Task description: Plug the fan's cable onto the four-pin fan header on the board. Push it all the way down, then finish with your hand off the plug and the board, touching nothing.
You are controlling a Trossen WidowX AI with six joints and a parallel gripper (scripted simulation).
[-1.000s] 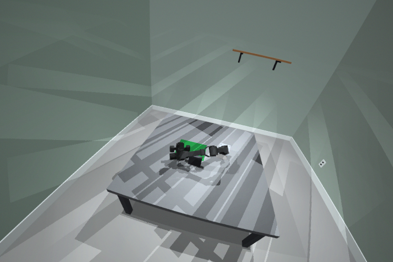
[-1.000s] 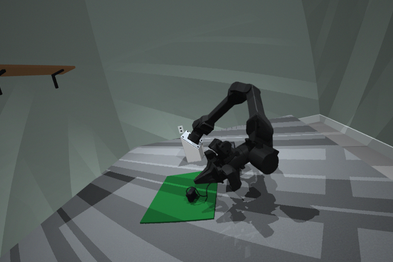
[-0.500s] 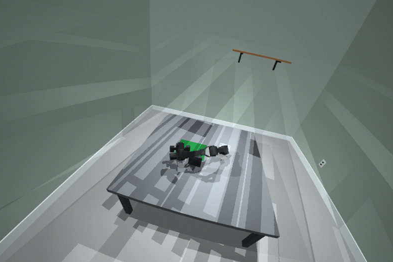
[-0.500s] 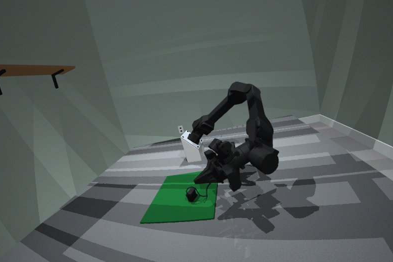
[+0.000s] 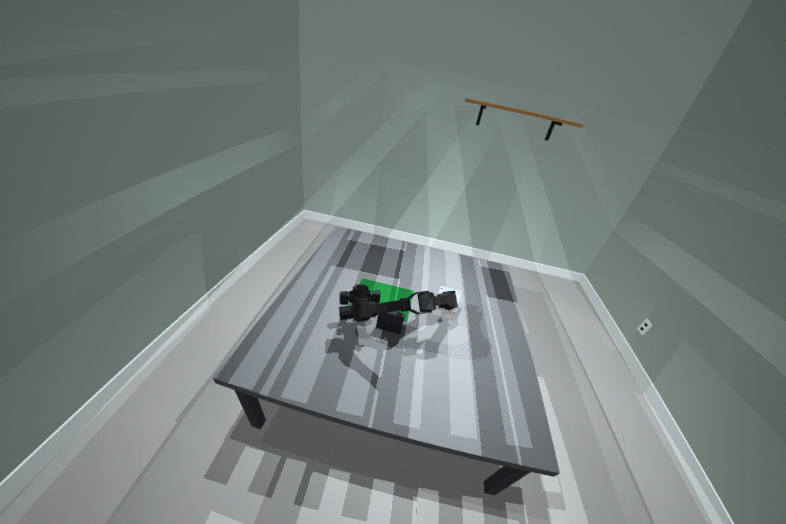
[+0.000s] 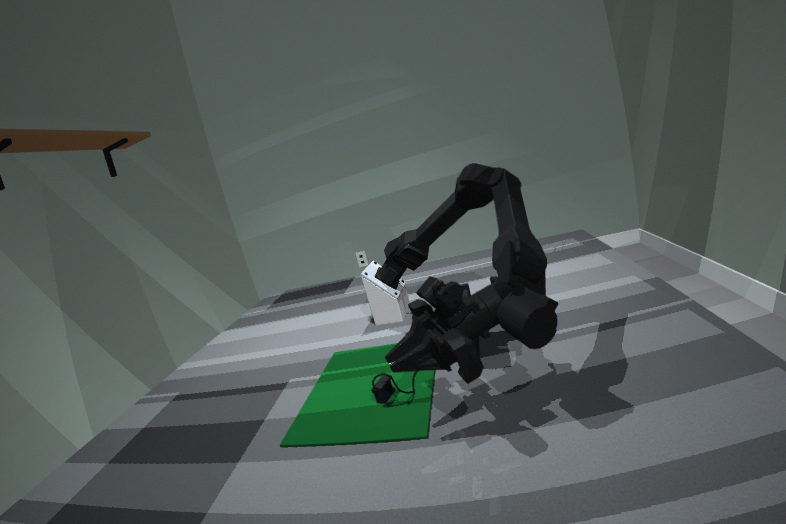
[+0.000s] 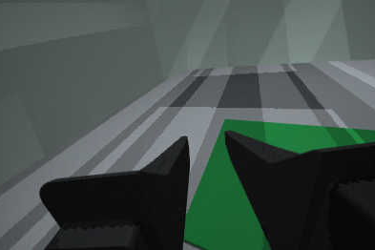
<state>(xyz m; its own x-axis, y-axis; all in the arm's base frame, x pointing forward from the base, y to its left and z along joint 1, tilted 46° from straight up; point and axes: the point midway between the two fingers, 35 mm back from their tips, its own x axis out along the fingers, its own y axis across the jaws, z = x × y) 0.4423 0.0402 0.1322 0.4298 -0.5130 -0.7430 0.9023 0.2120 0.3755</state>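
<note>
Fingers (image 5: 361, 287) (image 6: 389, 364) part-open, empty, over green board (image 5: 388, 290) (image 6: 344, 401) (image 7: 217, 205), prob. clearing room for plug. Ext. view: black cable (image 6: 413, 388), 5 o'clock of fingers, loops at board, presumably for short reach.

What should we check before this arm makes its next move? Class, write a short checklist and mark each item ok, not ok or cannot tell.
1. Hand open, with nothing between the fingers: ok, a gap shows between the tips.
2. Fan resting on the green board: ok.
3. Cable in the hand's grip: not ok, it curls beside the fan, outside the fingertips.
4. Plug's position known: cannot tell, the cable's end is not clearly visible.
5. Four-pin header located: cannot tell, no pins can be made out.
</note>
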